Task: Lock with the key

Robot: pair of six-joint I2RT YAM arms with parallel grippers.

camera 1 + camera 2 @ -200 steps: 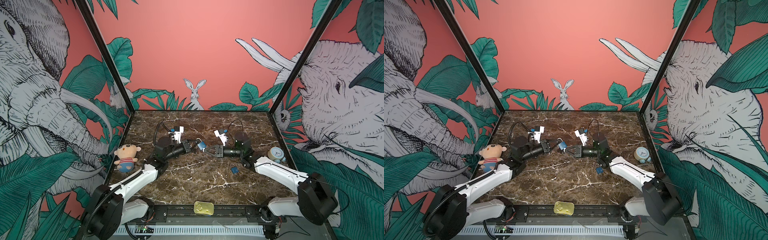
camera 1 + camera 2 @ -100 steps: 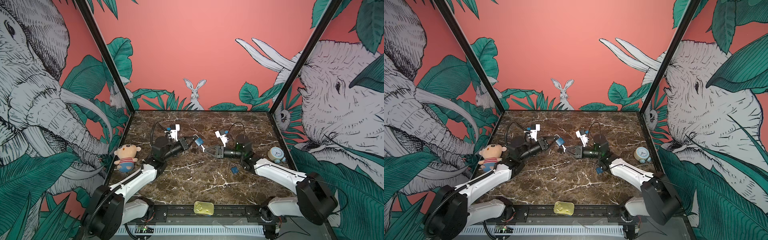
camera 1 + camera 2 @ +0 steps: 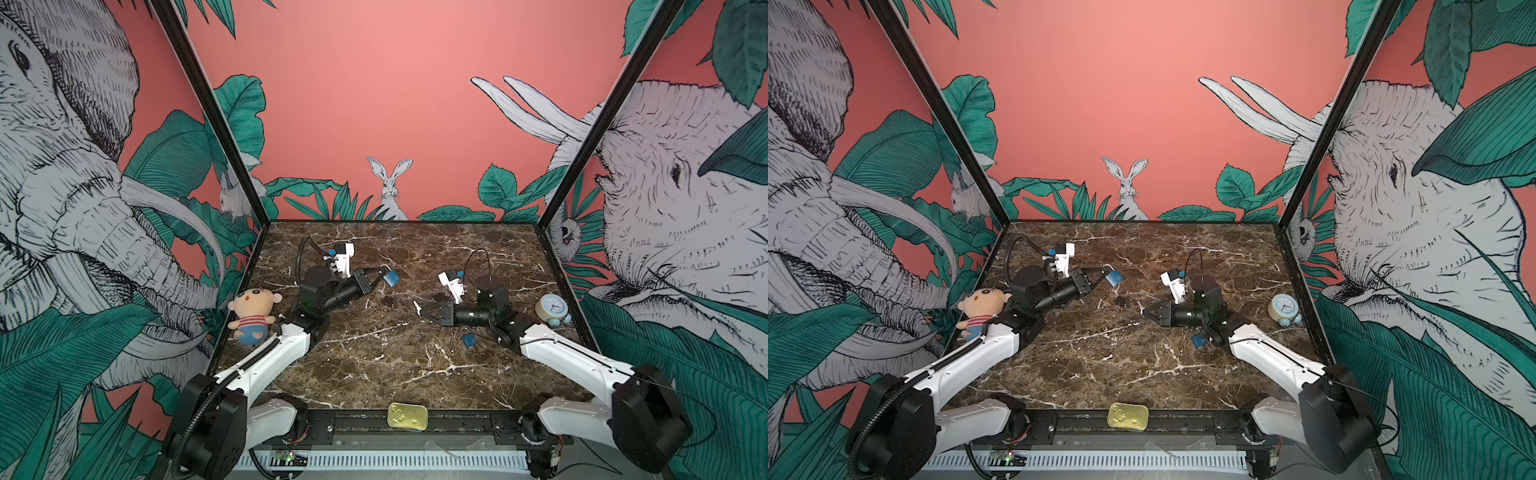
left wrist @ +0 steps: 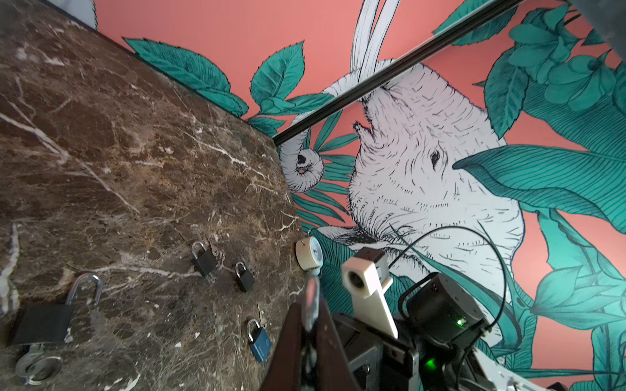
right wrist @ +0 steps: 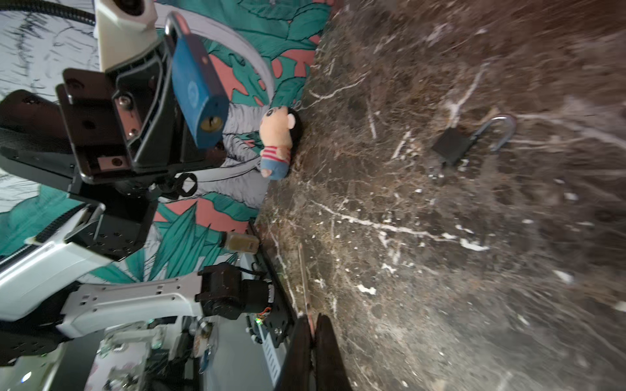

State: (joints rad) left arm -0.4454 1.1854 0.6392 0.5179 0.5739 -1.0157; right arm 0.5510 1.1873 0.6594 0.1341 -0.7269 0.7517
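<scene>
Far left, against the wall, you have a beige plush doll in a striped shirt (image 3: 251, 316) lying on the brown marble tabletop (image 3: 374, 365). Next comes your left gripper (image 3: 379, 275), held up off the marble with its jaws clamped on the silver shackle of a big blue rectangular padlock (image 3: 391, 277). The body sticks out past the fingertips, and the right wrist view shows its brass keyhole (image 5: 210, 122). Just in front of it, an open-shackle black padlock (image 3: 388, 300) lies flat and untouched, with a silver key ring (image 4: 37, 365) at its base in the left wrist view. A gold oval tin (image 3: 407, 415) sits at the middle of the front edge. Your right gripper (image 3: 424, 311) is low and points toward the left arm, jaws together on a thin silver key (image 3: 416, 306) whose blade pokes past the tips. The key is apart from the blue padlock, not in the keyhole. A small blue padlock (image 3: 469, 340) lies beside the right arm. The left wrist view also shows two small black padlocks (image 4: 204, 260) with their shackles shut, near the clock. Far right stands a cream round alarm clock with a white face (image 3: 550, 308).
</scene>
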